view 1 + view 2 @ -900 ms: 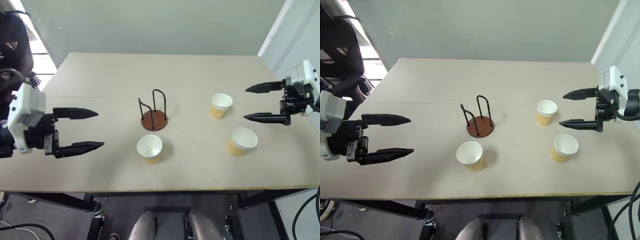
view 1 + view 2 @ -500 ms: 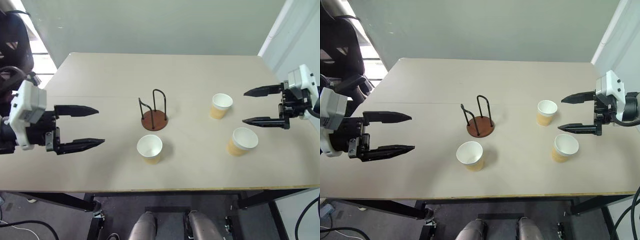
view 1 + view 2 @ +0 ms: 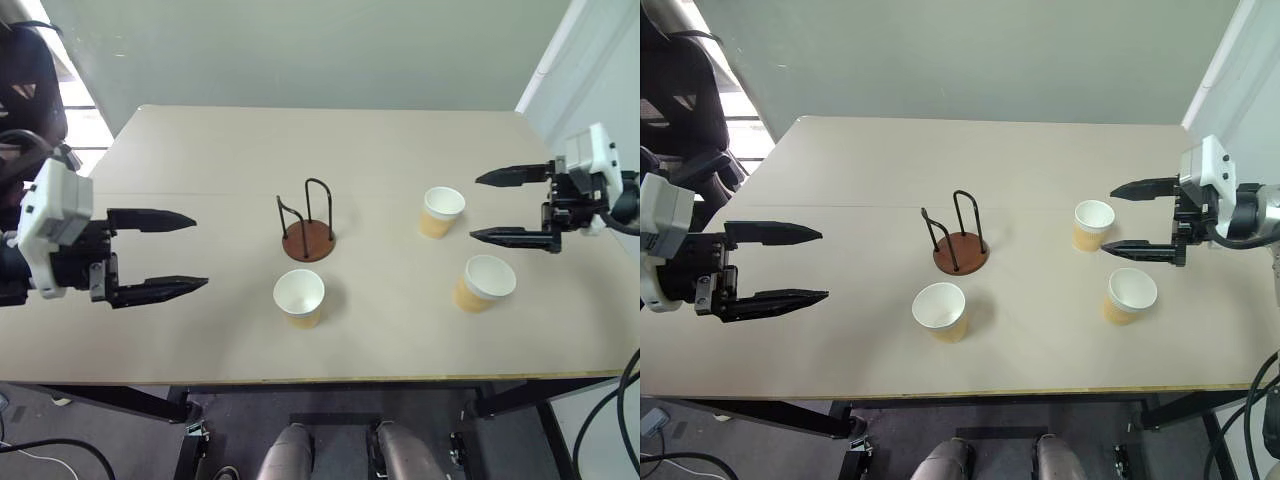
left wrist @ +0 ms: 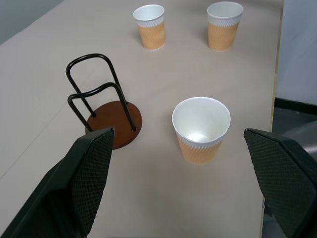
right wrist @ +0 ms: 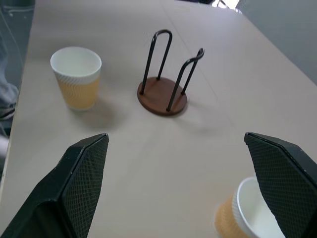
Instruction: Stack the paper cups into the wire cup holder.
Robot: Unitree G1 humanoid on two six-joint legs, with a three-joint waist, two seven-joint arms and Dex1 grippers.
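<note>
Right claw (image 3: 513, 206) edges toward far cup (image 3: 441, 211), released like left claw (image 3: 168, 254); we pinch flimsy rim gently.

Holder: wire cup holder (image 3: 308, 229) upright near mid bench (image 3: 200, 150).
Near cup: paper cup (image 3: 299, 297) just before the holder, apart from it.
Right cups: one cup (image 3: 441, 211) right of holder; another (image 3: 485, 282) nearer the front edge, probably further right.
Left tool (image 3: 172, 255): over the bench's left side.
Right tool (image 3: 498, 207): just right of the far right cup.
</note>
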